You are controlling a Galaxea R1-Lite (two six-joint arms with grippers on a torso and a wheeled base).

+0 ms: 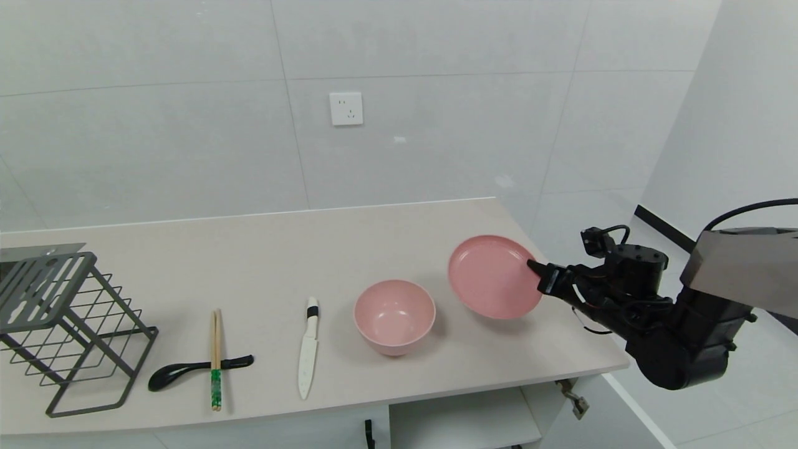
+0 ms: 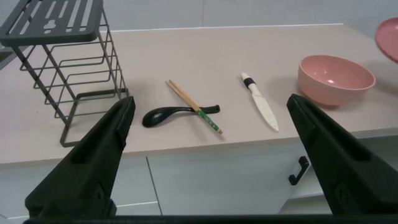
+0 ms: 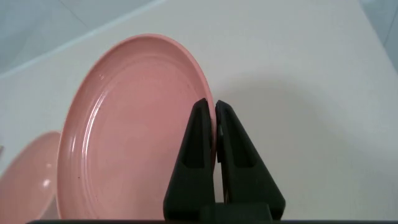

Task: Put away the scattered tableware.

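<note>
No text, label, brand, number or sign was legible. The wall socket (image 1: 346, 108) bore no readable marking. The green band on the chopsticks (image 1: 215, 340) carried a pattern too small to read.

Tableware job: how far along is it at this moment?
Done: nothing yet; the rack holds no tableware. In hand: the right gripper is shut on the rim of the pink plate, which is tilted. Remaining: bowl, knife, chopsticks and spoon lie on the counter; the left gripper is open.
</note>
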